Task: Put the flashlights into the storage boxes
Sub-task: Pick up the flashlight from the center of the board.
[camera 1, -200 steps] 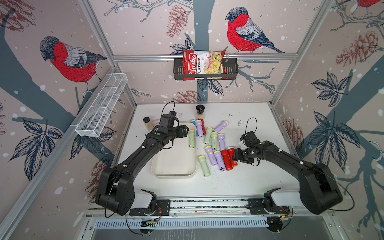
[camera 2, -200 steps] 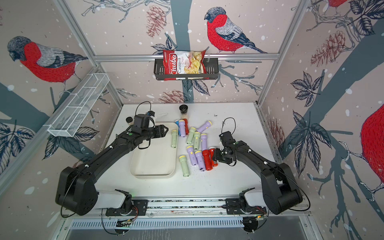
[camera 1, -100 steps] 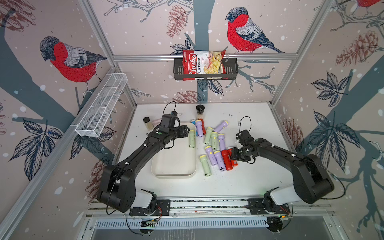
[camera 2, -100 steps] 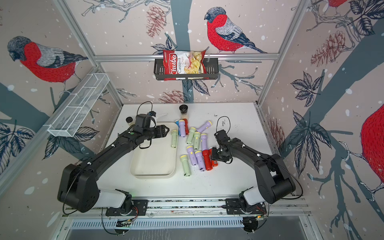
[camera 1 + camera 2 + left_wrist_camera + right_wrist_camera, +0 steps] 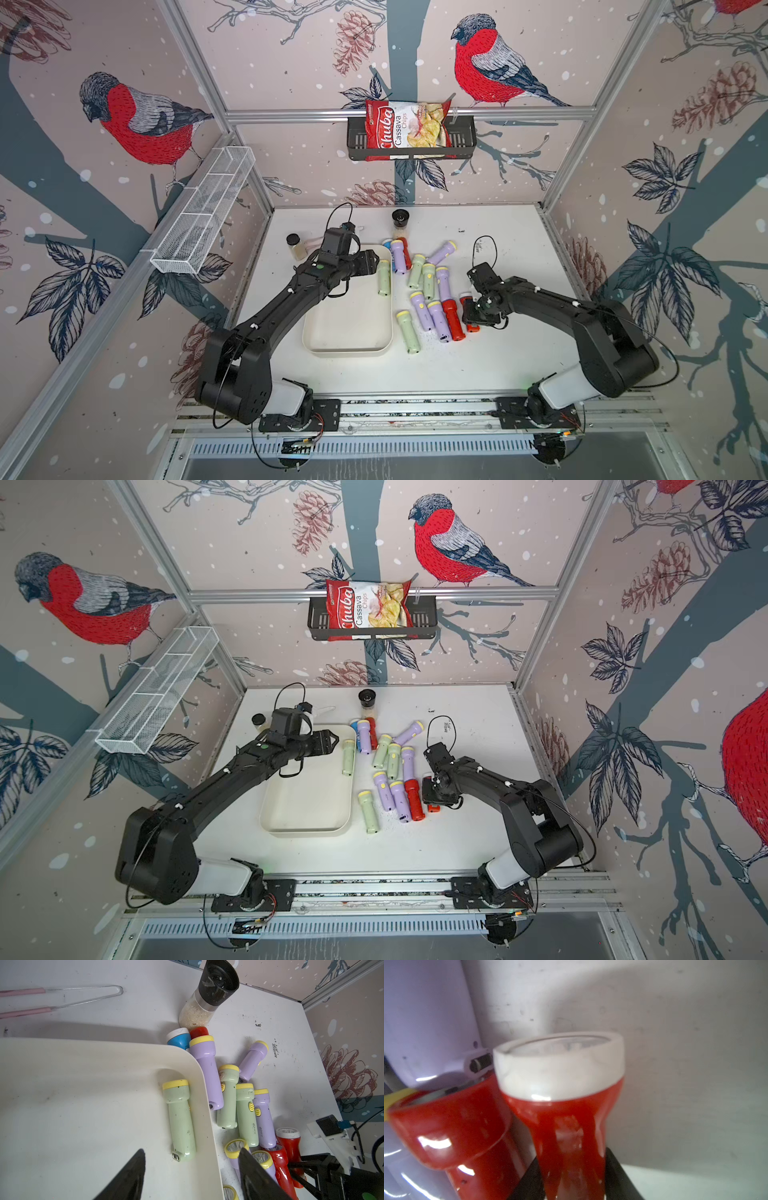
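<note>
I count thirteen flashlights (image 5: 428,280): four pale green, five lilac, three red and one blue (image 5: 387,243). There is one tray (image 5: 348,351) and there are two jars (image 5: 400,220) with black caps. Each flashlight is a small plastic cylinder with a wider head. The green and lilac ones have yellow heads, and some show a yellow switch on the side. The blue one has a white rim. One green flashlight (image 5: 180,1118) lies inside the tray, along its right wall near the far corner. The other twelve lie on the surface (image 5: 457,365) just right of the tray in a loose heap, many of them touching. The left hand (image 5: 191,1149) is over the tray with its jaws apart and nothing between them. The right hand (image 5: 573,1162) is closing on the body of a red flashlight (image 5: 566,1126) with a white head, at the right edge of the heap, just beside a second red one (image 5: 452,1132).
</note>
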